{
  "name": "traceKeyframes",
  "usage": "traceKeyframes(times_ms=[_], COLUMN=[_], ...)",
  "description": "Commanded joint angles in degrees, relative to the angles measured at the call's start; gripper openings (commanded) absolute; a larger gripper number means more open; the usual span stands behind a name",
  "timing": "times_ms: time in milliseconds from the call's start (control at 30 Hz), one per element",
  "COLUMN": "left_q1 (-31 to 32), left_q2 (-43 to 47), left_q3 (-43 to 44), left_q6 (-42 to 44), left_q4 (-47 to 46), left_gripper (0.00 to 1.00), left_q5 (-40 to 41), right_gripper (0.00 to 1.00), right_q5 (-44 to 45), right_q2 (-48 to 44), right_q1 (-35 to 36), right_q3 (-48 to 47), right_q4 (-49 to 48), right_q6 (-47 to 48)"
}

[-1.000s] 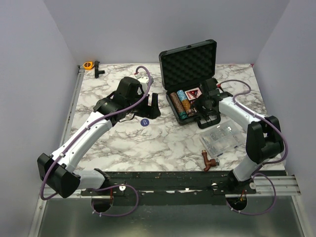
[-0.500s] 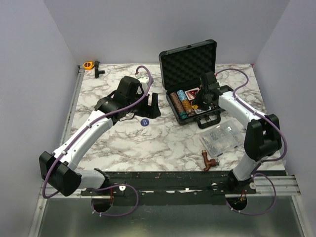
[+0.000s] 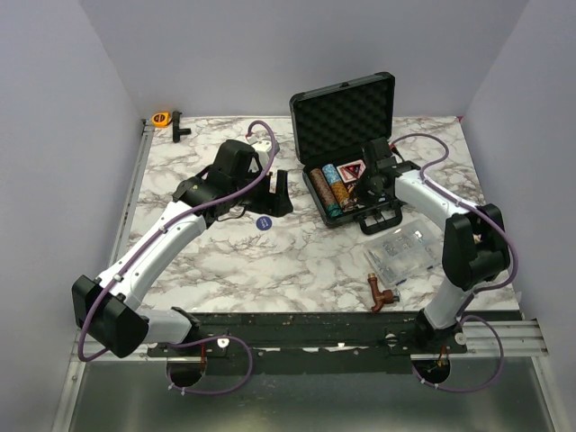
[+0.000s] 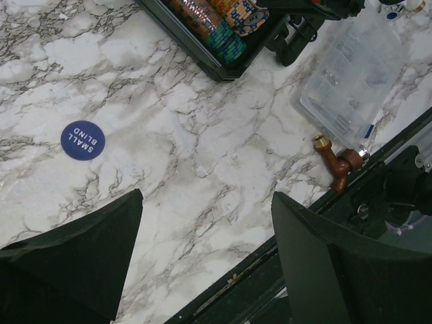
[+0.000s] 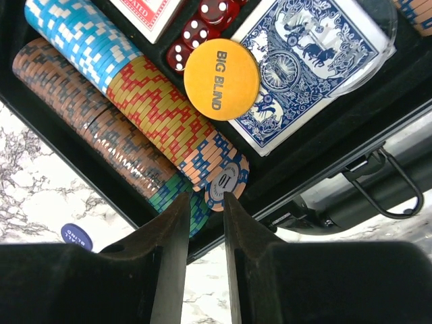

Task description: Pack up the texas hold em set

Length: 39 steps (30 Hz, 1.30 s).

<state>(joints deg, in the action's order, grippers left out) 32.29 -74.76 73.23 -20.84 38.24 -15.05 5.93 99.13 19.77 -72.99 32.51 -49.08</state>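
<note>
1. Left end effector (image 4: 206,196): wide open, empty, hovering above table (image 4: 223,121).
2. SMALL BLIND disc (image 4: 82,140) flat on table, ahead-left of left fingers (image 4: 101,236); clear box (image 4: 351,81) and brown pipe fitting (image 4: 339,165) ahead-right.
3. Right end effector (image 5: 206,197): jaws a narrow gap apart, nothing pinched, over open briefcase (image 3: 346,112).
4. Chip rows (image 5: 155,115) in case just ahead of right fingertips (image 5: 177,209), end chip almost at tips.
5. BIG BLIND disc (image 5: 221,79) further ahead, partly on blue deck (image 5: 317,54); red dice (image 5: 202,27) and red deck (image 5: 145,13) beyond.
</note>
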Motion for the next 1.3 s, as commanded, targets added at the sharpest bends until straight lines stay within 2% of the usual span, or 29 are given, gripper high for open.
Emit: traceKeyframes(times_ms=[0, 233, 433, 533, 700, 900, 1067, 1267], left_q1=[-0.43, -0.41, -0.42, -0.48, -0.53, -0.48, -0.48, -0.48], left_q2=[0.06, -0.02, -0.27, -0.25, -0.47, -0.47, -0.39, -0.56], left_q3=[-0.42, -0.55, -0.67, -0.49, -0.41, -0.49, -0.64, -0.75], left_q6=[-0.08, -0.08, -0.17, -0.16, -0.25, -0.34, -0.4, -0.38], left_q4=[-1.32, -1.42, -1.42, -1.29, -1.32, -1.41, -1.5, -1.51], left_gripper=[0.76, 0.77, 0.77, 0.77, 0.77, 0.77, 0.77, 0.77], left_q5=[-1.21, -1.17, -1.3, -1.39, -1.91, -2.23, -2.28, -2.18], right_gripper=[0.27, 0.2, 0.16, 0.18, 0.31, 0.32, 0.28, 0.2], right_q5=[-2.96, -7.13, -6.45, -3.29, 0.11, 0.24, -1.41, -7.69], right_q2=[2.82, 5.73, 5.44, 3.2, -0.63, -3.29, -2.23, 0.75], right_q1=[-0.26, -0.27, -0.3, -0.26, -0.63, -1.55, -1.59, -1.49], right_q3=[1.08, 2.68, 0.73, -0.2, 0.23, 2.54, 3.28, 4.2], right_q4=[-3.51, -7.23, -5.81, -3.22, 0.38, 0.16, -1.45, -5.0], right_q6=[-1.85, -3.22, -1.75, 0.06, 2.91, 3.34, 2.68, 1.0])
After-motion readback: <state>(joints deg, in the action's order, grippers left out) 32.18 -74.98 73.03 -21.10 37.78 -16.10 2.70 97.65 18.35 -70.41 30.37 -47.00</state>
